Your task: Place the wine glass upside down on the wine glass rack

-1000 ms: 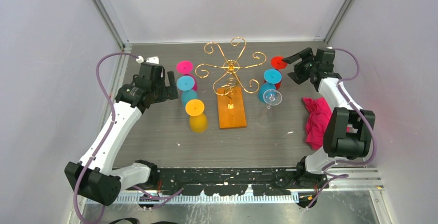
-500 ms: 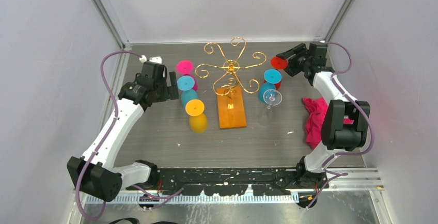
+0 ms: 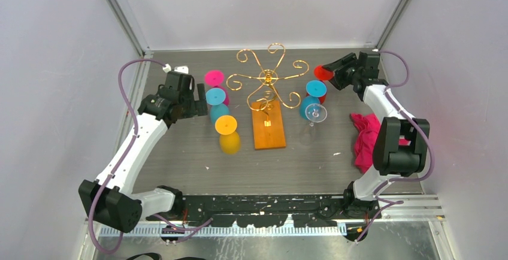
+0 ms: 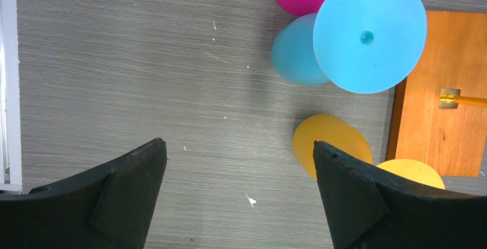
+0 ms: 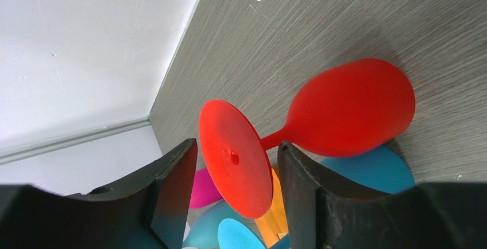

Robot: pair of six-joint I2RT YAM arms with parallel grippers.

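Note:
The gold wire wine glass rack [image 3: 268,79] stands on its orange wooden base [image 3: 268,129] at mid-table. A red wine glass [image 3: 322,72] stands upside down at the back right. In the right wrist view its round foot [image 5: 232,157] fills the gap between the two black fingers, and its bowl [image 5: 350,108] rests on the table. My right gripper [image 3: 329,69] [image 5: 236,146] is closing on that foot, a jaw at each edge. My left gripper [image 3: 200,101] [image 4: 239,146] hangs wide open over bare table left of the rack, holding nothing.
Pink [image 3: 214,79], blue [image 3: 215,96] and yellow [image 3: 226,125] glasses stand upside down left of the rack. A second blue glass [image 3: 316,88] and a clear one [image 3: 316,112] stand to its right. A pink cloth [image 3: 368,137] lies by the right wall.
My right gripper has moved left and back onto the red glass's foot, and its jaws have narrowed around it. The left arm has barely moved.

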